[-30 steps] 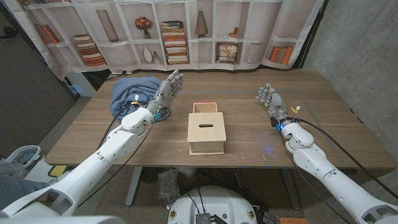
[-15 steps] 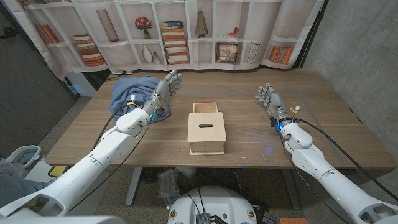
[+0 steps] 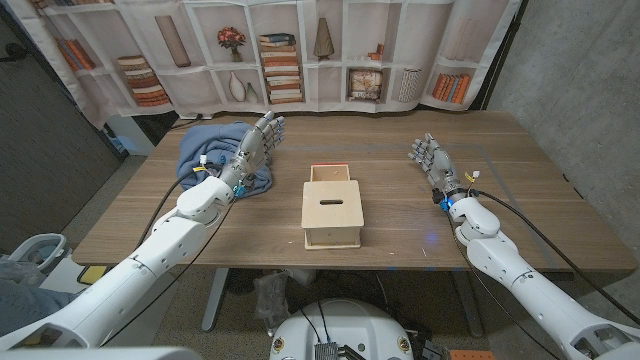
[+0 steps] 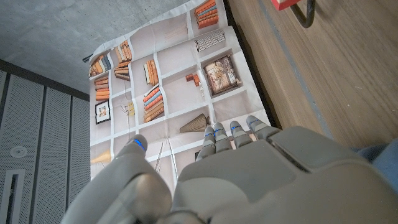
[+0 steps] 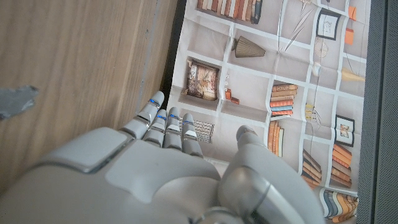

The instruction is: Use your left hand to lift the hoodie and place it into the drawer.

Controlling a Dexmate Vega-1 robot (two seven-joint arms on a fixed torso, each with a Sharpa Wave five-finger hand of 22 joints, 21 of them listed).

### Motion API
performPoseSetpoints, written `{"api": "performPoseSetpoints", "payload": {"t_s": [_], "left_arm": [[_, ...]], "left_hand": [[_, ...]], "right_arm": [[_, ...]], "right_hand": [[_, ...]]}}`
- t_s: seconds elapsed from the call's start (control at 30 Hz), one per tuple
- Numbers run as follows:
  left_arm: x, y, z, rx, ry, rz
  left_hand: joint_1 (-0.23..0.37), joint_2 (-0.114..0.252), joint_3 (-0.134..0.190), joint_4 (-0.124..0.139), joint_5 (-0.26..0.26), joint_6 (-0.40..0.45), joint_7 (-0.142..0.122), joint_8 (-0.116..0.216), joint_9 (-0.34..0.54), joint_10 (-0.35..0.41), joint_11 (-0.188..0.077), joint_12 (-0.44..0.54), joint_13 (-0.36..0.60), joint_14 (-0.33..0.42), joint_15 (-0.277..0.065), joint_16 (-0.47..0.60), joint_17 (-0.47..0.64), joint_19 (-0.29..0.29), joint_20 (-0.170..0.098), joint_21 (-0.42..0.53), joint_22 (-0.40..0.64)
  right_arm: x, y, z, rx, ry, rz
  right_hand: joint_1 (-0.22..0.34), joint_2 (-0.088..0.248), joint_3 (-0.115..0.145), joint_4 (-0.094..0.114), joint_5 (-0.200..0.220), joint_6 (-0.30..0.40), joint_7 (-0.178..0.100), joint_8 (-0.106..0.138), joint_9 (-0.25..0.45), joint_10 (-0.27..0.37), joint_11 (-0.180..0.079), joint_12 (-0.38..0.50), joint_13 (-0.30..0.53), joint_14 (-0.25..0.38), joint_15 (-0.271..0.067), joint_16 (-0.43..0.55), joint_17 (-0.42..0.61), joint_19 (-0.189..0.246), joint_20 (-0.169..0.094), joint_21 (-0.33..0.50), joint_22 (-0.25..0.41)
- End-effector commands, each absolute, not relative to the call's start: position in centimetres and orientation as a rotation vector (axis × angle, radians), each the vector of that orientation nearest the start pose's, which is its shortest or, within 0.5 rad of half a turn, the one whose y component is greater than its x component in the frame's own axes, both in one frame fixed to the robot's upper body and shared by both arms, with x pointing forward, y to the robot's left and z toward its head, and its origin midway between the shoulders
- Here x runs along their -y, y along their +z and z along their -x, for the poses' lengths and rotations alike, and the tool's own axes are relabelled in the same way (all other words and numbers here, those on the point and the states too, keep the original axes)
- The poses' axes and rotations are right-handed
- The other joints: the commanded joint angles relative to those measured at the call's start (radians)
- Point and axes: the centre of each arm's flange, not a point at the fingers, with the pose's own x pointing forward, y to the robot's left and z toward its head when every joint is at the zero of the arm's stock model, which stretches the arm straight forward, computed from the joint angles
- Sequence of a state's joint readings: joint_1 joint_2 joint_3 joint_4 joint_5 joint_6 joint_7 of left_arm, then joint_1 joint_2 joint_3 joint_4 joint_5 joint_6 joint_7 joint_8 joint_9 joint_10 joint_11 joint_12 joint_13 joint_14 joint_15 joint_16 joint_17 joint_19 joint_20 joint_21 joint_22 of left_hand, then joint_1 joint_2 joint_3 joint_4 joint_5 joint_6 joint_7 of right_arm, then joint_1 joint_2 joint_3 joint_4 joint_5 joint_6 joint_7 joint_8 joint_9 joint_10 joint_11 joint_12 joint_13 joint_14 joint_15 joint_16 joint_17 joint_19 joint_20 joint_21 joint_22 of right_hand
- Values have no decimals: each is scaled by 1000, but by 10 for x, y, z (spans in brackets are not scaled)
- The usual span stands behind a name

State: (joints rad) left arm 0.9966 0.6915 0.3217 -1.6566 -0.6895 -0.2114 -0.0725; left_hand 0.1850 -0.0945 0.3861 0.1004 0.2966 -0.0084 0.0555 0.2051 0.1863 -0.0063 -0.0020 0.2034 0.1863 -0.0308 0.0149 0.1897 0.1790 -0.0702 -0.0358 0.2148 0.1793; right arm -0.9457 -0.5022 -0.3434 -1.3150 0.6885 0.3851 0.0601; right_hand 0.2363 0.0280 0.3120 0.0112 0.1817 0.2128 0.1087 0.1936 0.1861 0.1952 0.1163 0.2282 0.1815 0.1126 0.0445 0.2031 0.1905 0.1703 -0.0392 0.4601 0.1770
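The left hand (image 3: 255,146) is covering part of the blue hoodie (image 3: 208,150), so contact is hard to judge; its fingers are spread, holding nothing. It has been drifting leftward from the wooden drawer (image 3: 331,207). The right hand (image 3: 432,160) is waiting open over the table (image 3: 400,215), before a bookshelf-print backdrop (image 3: 300,50).

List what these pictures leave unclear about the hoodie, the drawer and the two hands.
- Hoodie: in the head view the left hand covers its near right part, so contact between them cannot be told.
- Hoodie, left wrist view: only a blue sliver at the picture's edge, behind the hand's back.
- Drawer: the wooden box hides most of it; its depth and contents are unreadable.
- Right hand: its back is turned from both cameras.
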Motion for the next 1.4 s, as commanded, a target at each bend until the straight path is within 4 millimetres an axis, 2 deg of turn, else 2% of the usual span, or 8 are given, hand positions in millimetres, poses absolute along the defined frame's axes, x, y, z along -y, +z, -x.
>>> {"api": "performPoseSetpoints", "payload": {"t_s": [0.03, 0.4, 0.93, 1.4], "left_arm": [[-287, -10, -573, 656, -357, -50], [-300, -11, -556, 691, -318, -57], [-314, -17, -548, 686, -288, -73], [-321, -15, -540, 682, -263, -92]], "left_hand": [[12, 0, -2, -8, 5, 5, 1, 2, 0, 4, -8, 5, -1, 4, -6, 5, 3, 3, -26, -1, 1], [15, 1, -4, -9, 5, 6, -4, 1, 0, 5, -18, 4, -1, 6, -13, 4, 3, 0, -27, -4, 1], [20, 0, -8, -12, 4, 6, -5, -2, 0, 6, -18, 2, 0, 5, -14, 2, 3, -8, -25, -9, 1], [23, 0, -10, -15, 5, 8, -8, -2, 0, 9, -20, 2, 0, 7, -17, 2, 3, -11, -21, -11, 1]], "right_arm": [[295, -69, -636, 607, 208, -110], [297, -69, -630, 609, 209, -123], [302, -72, -623, 612, 200, -129], [296, -73, -625, 607, 215, -127]], "right_hand": [[2, 5, 1, -9, 7, 7, -6, 6, 2, 6, 3, 2, 3, 10, -2, 1, 3, 6, 0, -7, 2], [-3, 3, -3, -9, 6, 19, -8, 9, 2, 17, 3, 4, 3, 21, 0, 3, 3, 14, 2, -9, 3], [-7, 4, -5, -9, 6, 21, -10, 8, 1, 23, 3, 4, 3, 25, 2, 4, 4, 20, 3, -12, 3], [-9, 5, -7, -9, 5, 26, -11, 8, 1, 29, 3, 4, 3, 30, 2, 4, 4, 22, 4, -16, 3]]}}
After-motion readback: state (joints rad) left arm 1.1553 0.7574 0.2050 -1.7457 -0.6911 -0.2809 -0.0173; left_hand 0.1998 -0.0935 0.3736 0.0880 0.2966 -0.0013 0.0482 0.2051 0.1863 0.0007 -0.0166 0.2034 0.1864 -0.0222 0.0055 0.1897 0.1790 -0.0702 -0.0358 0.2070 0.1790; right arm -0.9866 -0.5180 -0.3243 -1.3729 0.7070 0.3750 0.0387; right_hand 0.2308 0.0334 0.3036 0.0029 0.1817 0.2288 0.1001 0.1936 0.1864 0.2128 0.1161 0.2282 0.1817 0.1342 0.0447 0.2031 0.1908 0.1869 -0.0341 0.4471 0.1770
